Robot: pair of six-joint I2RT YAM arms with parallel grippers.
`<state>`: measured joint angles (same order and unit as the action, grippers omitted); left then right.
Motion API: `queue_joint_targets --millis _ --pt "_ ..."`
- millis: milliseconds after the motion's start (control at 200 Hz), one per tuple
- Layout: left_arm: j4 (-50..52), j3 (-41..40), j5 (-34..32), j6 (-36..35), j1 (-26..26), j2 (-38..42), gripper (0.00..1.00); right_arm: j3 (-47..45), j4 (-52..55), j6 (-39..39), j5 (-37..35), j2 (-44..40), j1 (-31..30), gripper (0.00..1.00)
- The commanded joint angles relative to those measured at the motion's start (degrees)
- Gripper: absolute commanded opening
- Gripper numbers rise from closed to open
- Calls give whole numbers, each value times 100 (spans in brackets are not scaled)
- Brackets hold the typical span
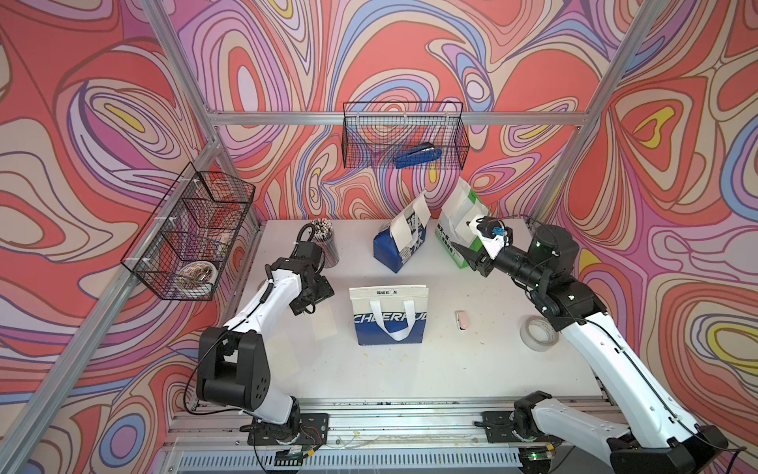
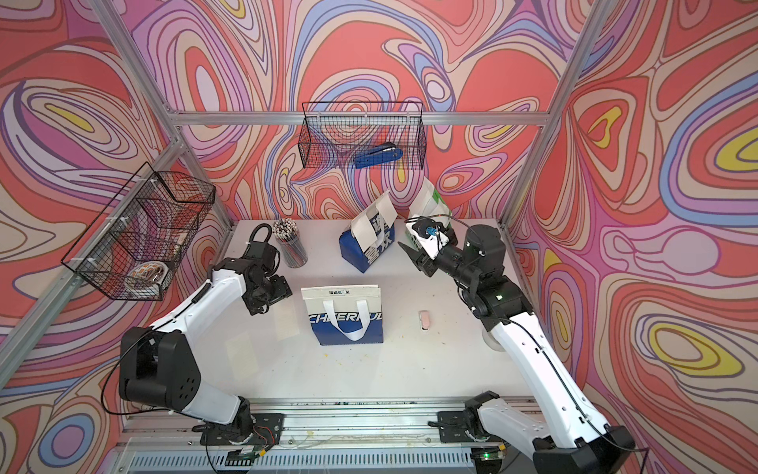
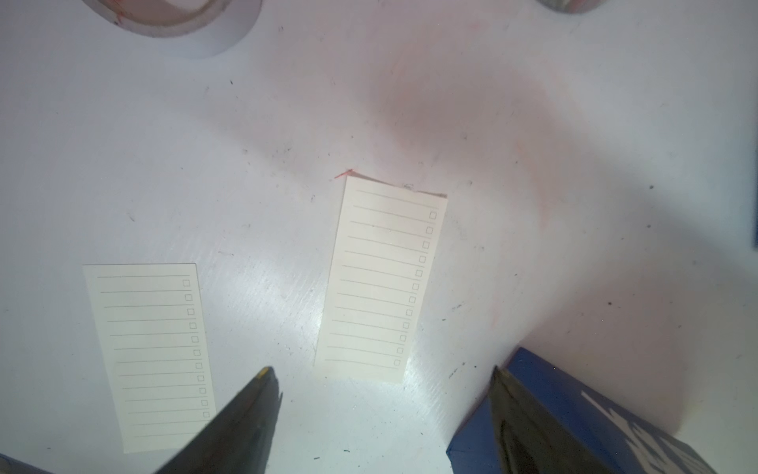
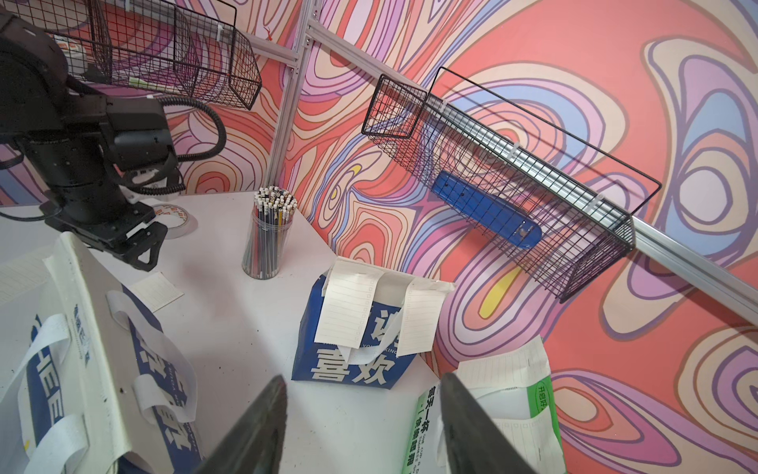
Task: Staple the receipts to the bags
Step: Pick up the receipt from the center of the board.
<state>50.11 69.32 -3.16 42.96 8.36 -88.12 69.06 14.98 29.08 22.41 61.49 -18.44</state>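
Left gripper point(image 3: 381, 369) hovers low over the table point(image 3: 533, 123), jaws wide, empty. One loose receipt point(image 3: 379, 279) lies flat between them, second receipt point(image 3: 149, 353) beside. CHEERFUL bag point(image 1: 389, 316) just beside one jaw. Right gripper point(image 4: 363, 376) parted, empty. Risk: thin flat paper skids under closing fingertips; jaw nudges the bag.

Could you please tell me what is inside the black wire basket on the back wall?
A blue stapler lies on the floor of the wire basket. Nothing else shows through the open mesh, which hides very little; only the stapler's far side is covered.
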Motion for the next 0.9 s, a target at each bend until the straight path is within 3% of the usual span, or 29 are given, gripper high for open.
queue_joint_targets --millis 0,90,336,421,476,691,896 --pt "717 318 -141 584 -109 -322 79 1 92 40 70 -118 -2 61" --pt "798 512 355 1181 -260 -581 75 -57 47 27 88 -200 -11 61" --pt "568 225 1213 3213 -76 -732 79 -194 -19 34 88 -331 -11 61" --pt "716 345 1072 3843 83 -882 86 -210 -48 35 88 -324 -11 61" --pt "867 451 957 4193 104 -1010 100 -184 -16 31 96 -322 -11 61" --pt "624 548 646 4980 84 -1363 100 -218 29 68 20 -385 -6 61" --pt "150 224 743 5421 -187 -1545 100 -252 48 128 -17 -399 -12 61"
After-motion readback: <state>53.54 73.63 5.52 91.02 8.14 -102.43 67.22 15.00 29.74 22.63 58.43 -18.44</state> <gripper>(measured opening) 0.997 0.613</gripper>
